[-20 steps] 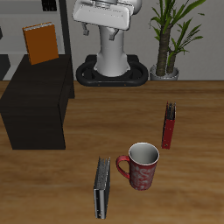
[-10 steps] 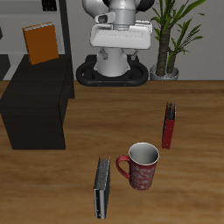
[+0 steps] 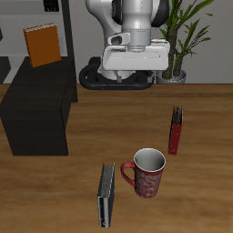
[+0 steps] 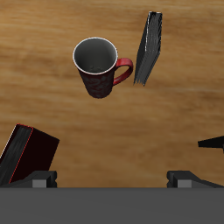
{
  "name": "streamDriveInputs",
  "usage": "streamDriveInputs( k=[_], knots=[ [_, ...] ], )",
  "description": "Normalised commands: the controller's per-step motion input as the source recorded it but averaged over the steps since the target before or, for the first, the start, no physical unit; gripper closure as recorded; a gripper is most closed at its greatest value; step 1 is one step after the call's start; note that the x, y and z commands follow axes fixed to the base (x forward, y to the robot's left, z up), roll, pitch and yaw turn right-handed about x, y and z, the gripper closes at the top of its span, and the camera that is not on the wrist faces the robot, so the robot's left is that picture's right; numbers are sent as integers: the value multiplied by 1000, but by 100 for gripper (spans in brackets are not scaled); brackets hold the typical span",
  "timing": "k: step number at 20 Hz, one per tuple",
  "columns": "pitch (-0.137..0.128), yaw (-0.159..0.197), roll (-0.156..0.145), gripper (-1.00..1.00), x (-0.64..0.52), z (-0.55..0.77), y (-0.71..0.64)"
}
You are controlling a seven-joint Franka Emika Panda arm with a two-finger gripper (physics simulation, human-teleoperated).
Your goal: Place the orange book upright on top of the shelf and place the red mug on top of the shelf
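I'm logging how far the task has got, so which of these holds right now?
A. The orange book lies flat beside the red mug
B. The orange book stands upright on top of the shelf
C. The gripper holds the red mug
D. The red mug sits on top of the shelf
B: the orange book stands upright on the shelf, while the red mug sits on the table with the gripper well above it.

Exterior: front and above, taking in the whole worktop (image 3: 209, 136), robot at the back.
Wrist: straight down from high up.
Shared: mug (image 3: 147, 172) (image 4: 97, 66), grey book (image 3: 106, 195) (image 4: 149, 48), red book (image 3: 175, 130) (image 4: 26, 153).
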Motion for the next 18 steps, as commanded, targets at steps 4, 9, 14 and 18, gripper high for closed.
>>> streamDriveInputs(
  k=[4,9,14,18],
  knots=[
    [48,1,32,-100,536,-131,245],
    [-10,23,20,-100,392,-112,289],
    [-48,28,-5,-100,187,12,182],
    [4,8,19,-100,242,6,158]
  ],
)
